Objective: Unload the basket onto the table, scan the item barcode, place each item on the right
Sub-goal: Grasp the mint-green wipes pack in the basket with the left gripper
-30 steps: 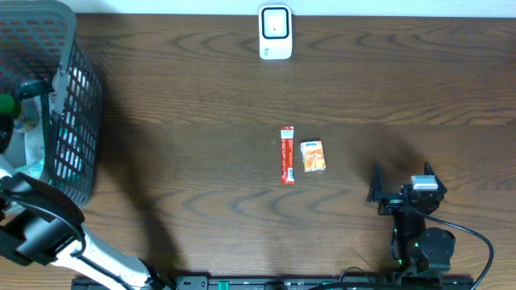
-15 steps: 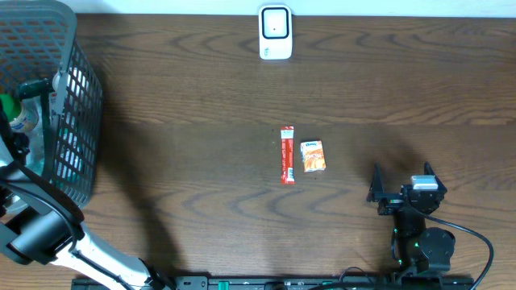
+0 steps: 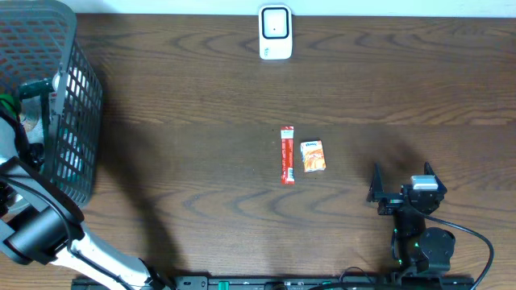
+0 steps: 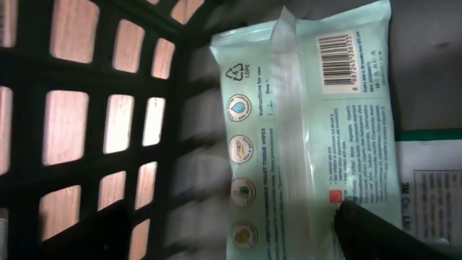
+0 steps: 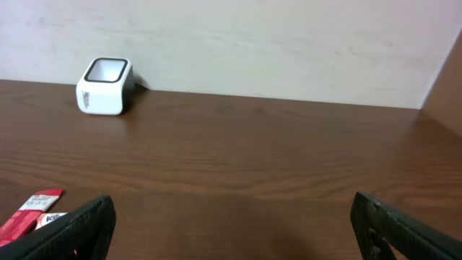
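A dark wooden desk (image 3: 201, 97) seen from above. A black mesh basket (image 3: 76, 121) stands at its far left corner, and the left arm reaches down into it.

The left wrist camera looks inside the basket. There a pale green wet tissue pack (image 4: 317, 130) lies flat with its printed back upward, beside the lattice wall. Its barcode (image 4: 349, 61) is in plain sight near one end. The left pincer (image 4: 231, 209) is spread wide, one dark finger at each lower edge of the view, and nothing is clamped between them. The pack lies beyond the fingers. A white package with a green band (image 4: 433, 170) lies against the pack's far side.

A white barcode scanner (image 3: 275, 32) stands at the middle of the desk's far edge. A red stick packet (image 3: 287, 155) and a small orange packet (image 3: 312, 155) lie side by side at the desk's centre, close but apart.

The right pincer (image 3: 401, 171) is held high at the near right, wide open and empty, well apart from both packets.
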Motion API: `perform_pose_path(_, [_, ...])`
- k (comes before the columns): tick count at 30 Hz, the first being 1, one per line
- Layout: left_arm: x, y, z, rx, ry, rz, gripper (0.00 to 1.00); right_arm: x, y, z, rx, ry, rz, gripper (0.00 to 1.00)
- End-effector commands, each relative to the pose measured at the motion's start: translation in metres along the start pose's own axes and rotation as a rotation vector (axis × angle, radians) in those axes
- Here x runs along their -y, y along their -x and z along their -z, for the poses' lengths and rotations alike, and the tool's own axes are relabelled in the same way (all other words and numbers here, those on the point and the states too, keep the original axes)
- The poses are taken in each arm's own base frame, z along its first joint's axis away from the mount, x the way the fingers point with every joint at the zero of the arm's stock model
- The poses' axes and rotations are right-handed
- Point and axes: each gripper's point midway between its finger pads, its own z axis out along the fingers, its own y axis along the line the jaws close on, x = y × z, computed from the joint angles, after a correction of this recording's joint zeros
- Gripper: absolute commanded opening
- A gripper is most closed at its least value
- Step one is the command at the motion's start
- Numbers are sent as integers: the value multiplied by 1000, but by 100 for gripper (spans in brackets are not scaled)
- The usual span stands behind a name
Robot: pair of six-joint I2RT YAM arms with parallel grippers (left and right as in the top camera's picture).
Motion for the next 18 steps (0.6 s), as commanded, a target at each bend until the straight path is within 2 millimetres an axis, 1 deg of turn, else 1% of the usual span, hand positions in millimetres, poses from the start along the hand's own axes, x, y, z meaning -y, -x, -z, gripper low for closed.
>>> perform_pose_path(1, [-7, -5, -15, 5, 43, -11, 89, 1, -1, 0, -2, -5, 4, 99])
perform_pose_path(10, [-7, -18, -40, 9, 32, -5, 88, 1, -1, 0, -2, -5, 4, 99])
perform_pose_path(12, [-6, -21, -42, 2, 26, -5, 79, 1, -1, 0, -2, -5, 4, 99])
perform_pose_path(14, [-4, -24, -43, -13, 14, -4, 64, 1, -1, 0, -2, -5, 4, 99])
perform_pose_path(16, [-3, -24, -43, -15, 10, -3, 52, 1, -1, 0, -2, -5, 4, 99])
perform_pose_path(18, [-3, -24, -43, -17, 8, -2, 45, 2, -1, 0, -2, -5, 4, 99])
